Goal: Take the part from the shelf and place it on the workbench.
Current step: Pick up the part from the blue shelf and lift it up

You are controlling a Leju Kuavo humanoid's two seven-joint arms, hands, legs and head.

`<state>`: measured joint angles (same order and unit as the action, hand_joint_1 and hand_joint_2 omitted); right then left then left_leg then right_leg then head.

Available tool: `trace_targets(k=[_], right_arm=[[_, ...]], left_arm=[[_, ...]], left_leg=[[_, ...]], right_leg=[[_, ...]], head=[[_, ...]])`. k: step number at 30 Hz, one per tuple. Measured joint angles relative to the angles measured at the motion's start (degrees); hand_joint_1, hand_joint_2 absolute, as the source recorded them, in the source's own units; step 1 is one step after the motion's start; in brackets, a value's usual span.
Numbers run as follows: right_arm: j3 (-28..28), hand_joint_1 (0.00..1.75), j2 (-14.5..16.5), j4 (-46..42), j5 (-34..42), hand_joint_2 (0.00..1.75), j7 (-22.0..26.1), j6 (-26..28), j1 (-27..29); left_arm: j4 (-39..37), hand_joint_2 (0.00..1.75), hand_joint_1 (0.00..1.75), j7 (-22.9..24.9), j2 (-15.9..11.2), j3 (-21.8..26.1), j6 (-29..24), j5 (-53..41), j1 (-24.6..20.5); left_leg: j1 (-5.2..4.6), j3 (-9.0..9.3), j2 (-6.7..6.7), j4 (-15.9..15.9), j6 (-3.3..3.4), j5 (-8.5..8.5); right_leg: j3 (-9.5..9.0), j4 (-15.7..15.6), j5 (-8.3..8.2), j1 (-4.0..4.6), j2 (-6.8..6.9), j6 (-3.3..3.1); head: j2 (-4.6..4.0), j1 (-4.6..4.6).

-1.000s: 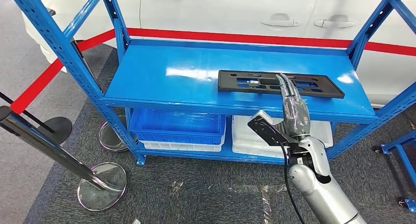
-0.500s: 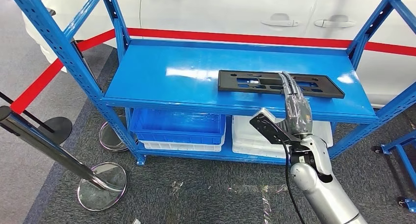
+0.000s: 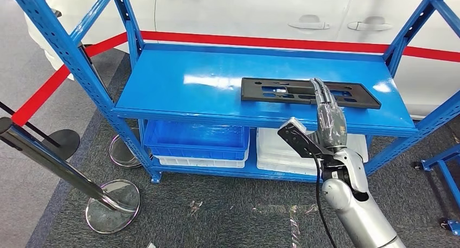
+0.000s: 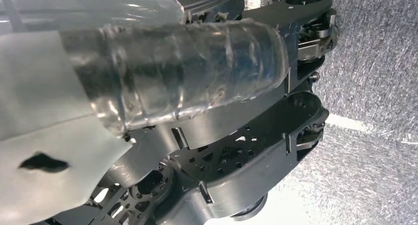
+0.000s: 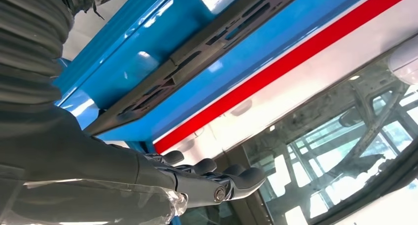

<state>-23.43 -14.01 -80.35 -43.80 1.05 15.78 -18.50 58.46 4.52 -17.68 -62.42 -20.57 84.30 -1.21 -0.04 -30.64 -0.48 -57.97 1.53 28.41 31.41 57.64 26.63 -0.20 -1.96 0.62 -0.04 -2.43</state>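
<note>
Shelf (image 3: 217, 90) is seen in glossy blue, frame included. Part (image 3: 282, 90) is matte black with cut-out slots. Right hand (image 3: 328, 118) is dark grey under clear wrap; arm silver. Bins below: blue bin (image 3: 198, 139), white bin (image 3: 271, 156). White car (image 3: 244, 12) is behind a red barrier belt. Floor (image 3: 217, 215) is speckled grey.

Bright, even overhead light fills my head view. White glare patches sit on the blue shelf (image 3: 260, 80), one left of the black part (image 3: 309, 90) and a smaller one at the far right. Shadows are faint and soft. Straight posts bow slightly toward the picture's edges. My left wrist view is close and soft, with sheen on the clear wrap over my left hand (image 4: 182, 82). In my right wrist view, my right hand (image 5: 207, 178) is dark against bright glass reflections.
</note>
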Motion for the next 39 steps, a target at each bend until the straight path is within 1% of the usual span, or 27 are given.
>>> trace_targets(k=[5,8,10,12,13,14,16,17,18,19,20,21,22,23,24,26,27,28,29,31,32,33,34,36,37,38,39], right_arm=[[0.2,0.0,0.3,0.0,0.0,1.75,0.0,0.0,0.0],[0.2,0.0,0.5,0.0,-0.2,1.75,0.0,0.0,0.0],[0.3,0.0,0.5,0.0,-0.2,1.75,0.0,0.0,0.0],[0.4,0.0,0.6,-0.1,-0.2,1.75,0.1,0.0,0.0],[0.4,0.0,0.6,-0.2,-0.2,1.75,0.1,0.0,0.0],[0.5,0.0,0.6,-0.3,-0.3,1.75,0.1,0.0,0.0],[0.5,0.0,0.6,-0.3,-0.3,1.75,0.2,0.0,0.2],[0.5,0.0,0.6,-0.3,-0.3,1.75,0.2,-0.1,0.4],[0.5,0.0,0.6,-0.3,-0.3,1.75,0.2,-0.1,0.6],[0.5,0.0,0.6,-0.3,-0.3,1.75,0.2,-0.1,0.6],[0.6,0.0,0.6,-0.3,-0.4,1.75,0.3,-0.1,0.6],[0.6,0.0,0.6,-0.2,-0.5,1.75,0.3,-0.1,0.6],[0.6,0.0,0.7,-0.2,-0.5,1.75,0.4,-0.1,0.5],[0.7,0.0,0.7,-0.1,-0.6,1.75,0.5,-0.1,0.5],[0.7,0.0,0.8,-0.1,-0.6,1.75,0.6,-0.2,0.5],[0.8,0.0,0.9,-0.1,-0.6,1.75,0.7,-0.2,0.6],[0.8,0.0,0.9,-0.1,-0.7,1.75,0.8,-0.2,0.5],[0.8,0.0,1.0,-0.1,-0.7,1.75,0.8,-0.2,0.5],[0.8,0.0,1.0,-0.1,-0.7,1.75,0.8,-0.2,0.4],[0.8,0.0,1.2,-0.1,-0.9,1.75,0.9,-0.3,0.3],[0.8,0.0,1.2,0.0,-1.0,1.75,0.9,-0.3,0.4],[0.8,0.0,1.3,0.1,-1.0,1.75,0.9,-0.4,0.4],[0.8,0.0,1.4,0.1,-1.1,1.75,1.0,-0.4,0.4],[0.8,0.0,1.5,0.2,-1.1,1.75,1.0,-0.4,0.4],[0.8,0.0,1.6,0.2,-1.2,1.75,1.0,-0.4,0.3],[0.8,0.0,1.7,0.2,-1.2,1.75,1.0,-0.4,0.2],[0.8,0.0,1.7,0.3,-1.2,1.75,1.0,-0.4,0.2]], left_arm=[[-0.2,0.0,0.0,0.0,0.0,0.0,0.0,0.0,0.0],[-0.4,0.0,0.0,0.0,-0.1,0.0,0.0,0.0,-0.1],[-0.4,0.0,0.0,0.0,-0.2,0.0,0.0,0.0,-0.1],[-0.4,0.0,0.0,-0.1,-0.2,0.0,0.1,0.0,-0.2],[-0.4,0.0,0.0,-0.1,-0.2,0.0,0.1,0.0,-0.2],[-0.4,0.0,0.0,-0.1,-0.2,0.0,0.1,0.0,-0.2],[-0.4,0.0,0.0,-0.1,-0.2,0.0,0.1,0.0,-0.2],[-0.4,0.0,0.0,-0.1,-0.2,0.0,0.1,0.0,-0.2],[-0.4,0.0,0.0,-0.1,-0.2,0.0,0.1,0.0,-0.1],[-0.4,0.0,0.0,-0.1,-0.2,0.0,0.2,0.0,-0.1],[-0.4,0.0,0.0,-0.1,-0.2,0.0,0.2,0.0,-0.1],[-0.5,0.0,0.0,-0.1,-0.2,0.0,0.2,0.0,-0.1],[-0.5,0.0,0.0,-0.1,-0.2,0.0,0.2,0.0,-0.2],[-0.6,0.0,0.0,-0.1,-0.3,-0.1,0.3,0.0,-0.2],[-0.7,0.0,0.0,-0.1,-0.3,-0.1,0.3,0.0,-0.3],[-0.7,0.0,0.0,-0.1,-0.3,-0.2,0.4,0.0,-0.4],[-0.7,0.0,0.0,-0.1,-0.2,-0.3,0.5,0.0,-0.5],[-0.7,0.0,0.0,-0.1,-0.2,-0.4,0.5,0.0,-0.6],[-0.7,0.0,0.0,-0.2,-0.2,-0.5,0.5,0.0,-0.6],[-0.8,0.0,0.0,-0.3,-0.2,-0.6,0.5,0.0,-0.7],[-0.9,0.0,0.0,-0.4,-0.2,-0.6,0.6,0.0,-0.7],[-0.9,0.0,0.0,-0.4,-0.2,-0.7,0.6,0.0,-0.7],[-0.9,0.0,0.0,-0.4,-0.2,-0.8,0.6,0.0,-0.7],[-1.0,0.0,0.0,-0.4,-0.3,-0.9,0.7,0.0,-0.7],[-1.0,0.0,0.0,-0.4,-0.3,-0.9,0.7,0.0,-0.7],[-1.0,0.0,0.0,-0.4,-0.3,-1.0,0.8,0.0,-0.7],[-1.0,0.0,0.0,-0.4,-0.4,-1.1,0.8,0.0,-0.7]], left_leg=[[-0.26,-0.03,-0.01,-0.1,0.02,0.02],[-0.44,-0.09,-0.01,-0.2,0.15,0.04],[-0.43,-0.11,0.03,0.0,0.43,-0.05],[-0.05,0.28,0.27,0.8,1.02,-0.49],[0.19,0.51,0.42,1.3,1.31,-0.72],[0.34,0.69,0.58,1.6,1.5,-0.85],[0.41,0.75,0.78,1.6,1.63,-0.75],[0.45,0.81,0.84,1.6,1.57,-0.62],[0.54,0.93,0.87,1.5,1.42,-0.43],[0.7,1.13,0.88,1.3,1.15,-0.14],[0.9,1.39,0.87,1.1,0.76,0.28],[0.99,1.43,0.86,0.8,0.28,0.75],[1.0,1.41,0.86,0.4,-0.23,1.24],[0.94,1.27,0.86,0.1,-0.74,1.53],[0.83,1.06,0.88,0.0,-1.12,1.67],[0.88,1.08,1.0,-0.1,-1.64,1.92],[0.96,0.97,1.01,-0.6,-1.82,2.36],[1.02,0.26,1.01,-2.3,-1.98,3.19],[1.05,-1.2,0.96,-5.1,-2.11,4.34],[1.04,-5.89,0.92,-12.9,-2.14,6.61],[1.01,-8.04,0.91,-15.8,-2.06,6.89],[0.95,-9.36,0.9,-16.9,-1.88,6.18],[0.82,-9.61,0.87,-15.9,-1.58,4.38],[0.31,-7.57,0.61,-9.3,-0.43,-0.61],[0.02,-6.32,0.45,-6.1,0.17,-2.31],[-0.26,-5.29,0.31,-3.6,0.64,-2.99],[-0.45,-4.81,0.21,-2.5,0.9,-2.82]], right_leg=[[0.01,0.0,-0.03,-0.19,0.0,0.06],[0.06,0.0,-0.13,-0.37,-0.04,0.24],[0.07,-0.2,-0.23,-0.4,-0.17,0.49],[0.51,0.5,0.24,-0.32,0.1,0.81],[1.41,2.2,1.14,-0.28,0.4,0.96],[2.97,5.1,2.46,-0.34,0.77,1.09],[7.22,12.6,4.99,-0.6,1.2,1.4],[8.86,15.1,5.15,-0.81,1.31,1.58],[9.59,15.5,4.24,-1.04,1.4,1.75],[9.21,13.7,2.27,-1.28,1.53,1.92],[7.99,10.3,-0.19,-1.5,1.74,2.09],[6.63,7.0,-1.84,-1.54,1.97,2.26],[5.38,4.1,-2.62,-1.51,2.11,2.18],[4.75,2.6,-2.63,-1.4,2.16,1.94],[4.62,2.4,-2.0,-1.22,2.08,1.55],[4.6,2.3,-1.64,-1.17,1.77,0.55],[4.39,2.2,-1.46,-1.18,1.68,0.12],[4.08,2.1,-1.29,-1.19,1.62,-0.32],[3.75,2.0,-1.09,-1.14,1.62,-0.71],[3.34,2.0,-0.66,-0.8,1.57,-1.32],[3.15,2.0,-0.47,-0.58,1.48,-1.54],[2.89,2.1,-0.27,-0.36,1.35,-1.69],[2.53,2.1,-0.04,-0.14,1.18,-1.78],[1.65,2.0,0.47,0.14,0.89,-1.82],[1.38,2.0,0.68,0.25,0.77,-1.78],[1.33,1.9,0.8,0.24,0.7,-1.64],[1.45,1.9,0.84,0.17,0.67,-1.46]], head=[[0.0,0.0],[0.0,0.0],[0.0,-0.02],[0.0,0.06],[0.0,0.19],[0.0,0.32],[0.0,0.5],[0.0,0.5],[0.0,0.5],[0.0,0.5],[0.0,0.5],[0.0,0.57],[0.0,0.71],[0.0,0.71],[0.0,0.7],[0.0,0.45],[0.0,0.37],[0.0,0.22],[0.0,0.09],[0.0,-0.11],[0.0,-0.11],[0.0,-0.1],[0.0,-0.13],[0.0,-0.08],[0.0,0.02],[0.0,0.09],[0.0,0.11]])
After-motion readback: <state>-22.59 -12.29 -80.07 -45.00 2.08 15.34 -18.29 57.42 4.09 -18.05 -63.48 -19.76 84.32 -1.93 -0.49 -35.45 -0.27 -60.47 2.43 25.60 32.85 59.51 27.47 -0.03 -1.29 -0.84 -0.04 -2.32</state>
